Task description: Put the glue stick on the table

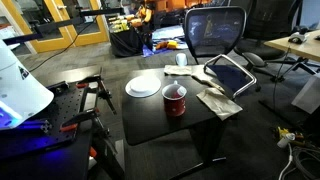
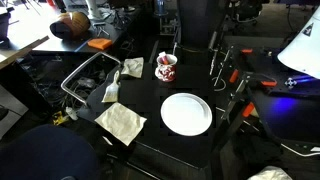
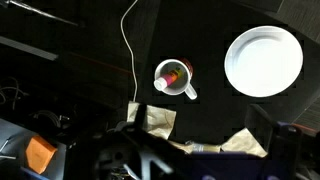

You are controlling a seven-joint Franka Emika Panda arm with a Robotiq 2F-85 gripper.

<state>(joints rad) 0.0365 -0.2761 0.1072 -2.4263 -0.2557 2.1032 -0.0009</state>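
The dark square table (image 1: 150, 118) shows in both exterior views (image 2: 150, 100) and fills part of the wrist view (image 3: 215, 105). A red mug (image 1: 175, 100) stands on it, also in the other exterior view (image 2: 166, 67). In the wrist view the mug (image 3: 175, 77) has a small white round end at its rim, perhaps the glue stick (image 3: 161, 87); I cannot tell for sure. My gripper (image 3: 200, 138) hangs high above the table's near side, over the napkins. Its dark fingers are wide apart and hold nothing. The gripper itself does not show in either exterior view.
A white plate (image 1: 143, 86) (image 2: 186, 113) (image 3: 263, 60) lies beside the mug. Crumpled napkins (image 2: 120, 122) (image 3: 155, 118) lie on the table. A bent metal tube frame (image 2: 88, 80) and an office chair (image 1: 215, 35) stand at the table's edges. The robot's white body (image 1: 20, 85) is alongside.
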